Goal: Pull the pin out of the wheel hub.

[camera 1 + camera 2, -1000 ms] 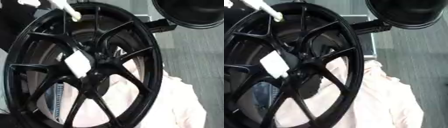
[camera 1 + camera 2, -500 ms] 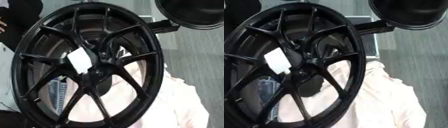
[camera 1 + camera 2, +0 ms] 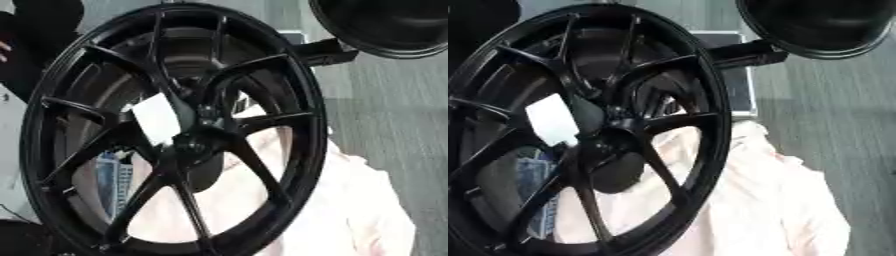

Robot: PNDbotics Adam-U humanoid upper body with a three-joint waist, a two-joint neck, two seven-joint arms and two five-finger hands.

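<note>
A large black wheel [image 3: 302, 125] with several thin spokes fills most of both views, lying nearly flat. Its dark hub [image 3: 197, 142] sits at the centre where the spokes meet. A white rectangular label [image 3: 157, 119] lies on a spoke just left of and above the hub. I cannot make out a pin among the dark parts at the hub. Neither of my hands shows in either view.
A pale pink cloth [image 3: 772, 200] lies under and behind the wheel at the lower right. A round black dome [image 3: 815, 25] on a black arm [image 3: 745, 52] hangs at the top right. Grey floor [image 3: 394, 125] runs along the right. A dark figure [image 3: 35, 55] stands at the upper left.
The white object that touched the rim at the top left has gone from view. The wheel has turned a little clockwise.
</note>
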